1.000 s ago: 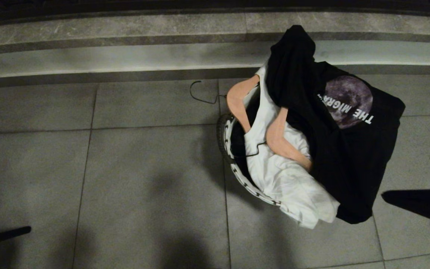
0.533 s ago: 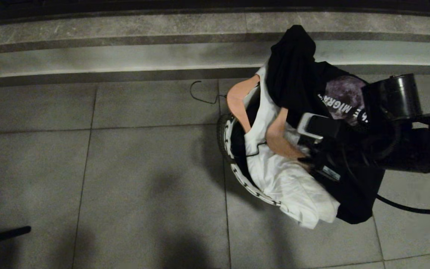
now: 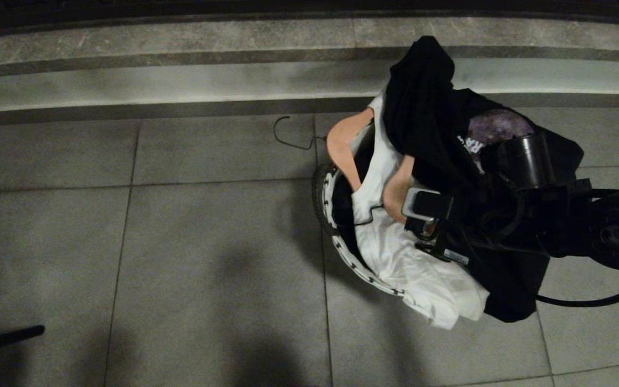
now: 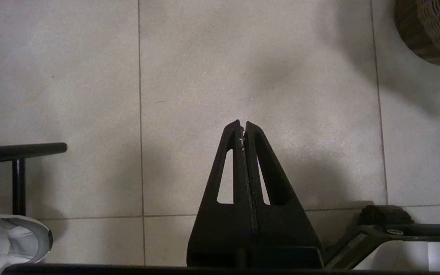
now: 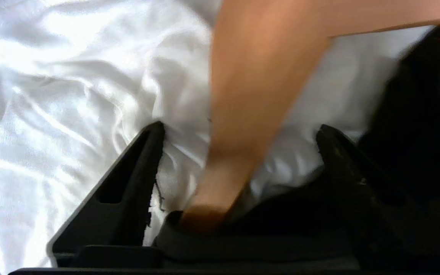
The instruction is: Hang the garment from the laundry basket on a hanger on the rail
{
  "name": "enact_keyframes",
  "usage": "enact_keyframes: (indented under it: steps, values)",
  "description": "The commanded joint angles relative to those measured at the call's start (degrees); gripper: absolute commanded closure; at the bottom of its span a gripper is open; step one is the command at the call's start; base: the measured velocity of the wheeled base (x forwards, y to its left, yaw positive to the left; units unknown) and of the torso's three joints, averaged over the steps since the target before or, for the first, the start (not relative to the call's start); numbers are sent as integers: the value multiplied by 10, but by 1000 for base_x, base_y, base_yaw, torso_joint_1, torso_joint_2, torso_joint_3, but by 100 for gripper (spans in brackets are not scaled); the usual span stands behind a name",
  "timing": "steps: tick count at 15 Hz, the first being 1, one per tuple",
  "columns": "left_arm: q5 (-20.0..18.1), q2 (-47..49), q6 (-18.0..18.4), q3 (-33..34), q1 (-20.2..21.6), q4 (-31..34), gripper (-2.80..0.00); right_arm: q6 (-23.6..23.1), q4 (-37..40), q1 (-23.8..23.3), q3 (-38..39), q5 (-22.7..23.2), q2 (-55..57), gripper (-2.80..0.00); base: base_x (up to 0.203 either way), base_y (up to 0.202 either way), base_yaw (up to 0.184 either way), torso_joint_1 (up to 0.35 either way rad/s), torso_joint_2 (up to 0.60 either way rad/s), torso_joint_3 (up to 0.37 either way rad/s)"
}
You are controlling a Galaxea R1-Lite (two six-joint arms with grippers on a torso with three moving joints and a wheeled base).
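The laundry basket stands on the floor tiles, piled with a white garment and a black printed garment. Two salmon-pink hangers lie on the pile, one threaded into the white garment's neck. My right gripper is down on the pile and stands open. In the right wrist view its fingers straddle one arm of a pink hanger lying on the white garment, with black cloth under the other finger. My left gripper is shut on nothing, parked above the floor. The rail is out of view.
A low stone step runs along the back behind the basket. A black bar juts in at the lower left, and a shoe sits beside it. The right arm's cable loops over the floor on the right.
My right arm has swung in from the right edge and come down over the basket's clothes. Its gripper went from shut to wide open. The left arm has not moved.
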Motion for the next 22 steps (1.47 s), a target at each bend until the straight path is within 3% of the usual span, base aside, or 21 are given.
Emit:
enact_keyframes:
  steps: [1,9,14,15,17,22]
  values:
    - [0,0,0,0,0,0,0,-4,0,0,-1,-2,0,0,0,0,0,0,0,0]
    - [0,0,0,0,0,0,0,-4,0,1,3,-19,-10,0,0,0,0,0,0,0]
    - [0,0,0,0,1,0,0,13,6,1,16,-8,-119,0,0,0,0,0,0,0]
    - [0,0,0,0,1,0,0,40,6,0,18,3,-154,0,0,0,0,0,0,0]
    - [0,0,2,0,0,0,0,155,14,0,21,40,-221,0,0,0,0,0,0,0]
    - [0,0,0,0,0,0,0,434,98,0,18,190,-353,0,0,0,0,0,0,0]
